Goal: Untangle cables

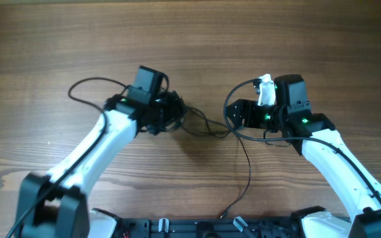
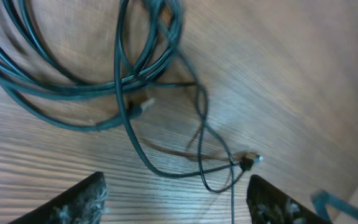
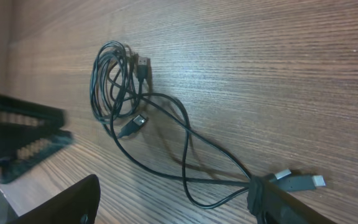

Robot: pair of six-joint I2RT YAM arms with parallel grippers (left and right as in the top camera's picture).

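The cables are thin black cords on the wooden table (image 1: 190, 39). A small bunched coil (image 1: 177, 114) lies under my left gripper (image 1: 169, 114), and loose strands (image 1: 207, 127) run right to my right gripper (image 1: 238, 118). In the left wrist view the coil (image 2: 157, 59) fills the top, with a small plug (image 2: 143, 107) and another plug (image 2: 248, 162) below it; my left gripper (image 2: 179, 202) is open above bare wood. In the right wrist view the coil (image 3: 112, 87) has two plugs (image 3: 143, 65). Two more plug ends (image 3: 297, 180) lie on the table below one finger of my open right gripper (image 3: 179, 202).
One thin strand (image 1: 247, 168) trails from the right gripper toward the table's near edge. A thicker black loop (image 1: 84, 86) wired to the left arm arcs out at the left. My left arm's gripper body (image 3: 23, 143) shows at the left of the right wrist view.
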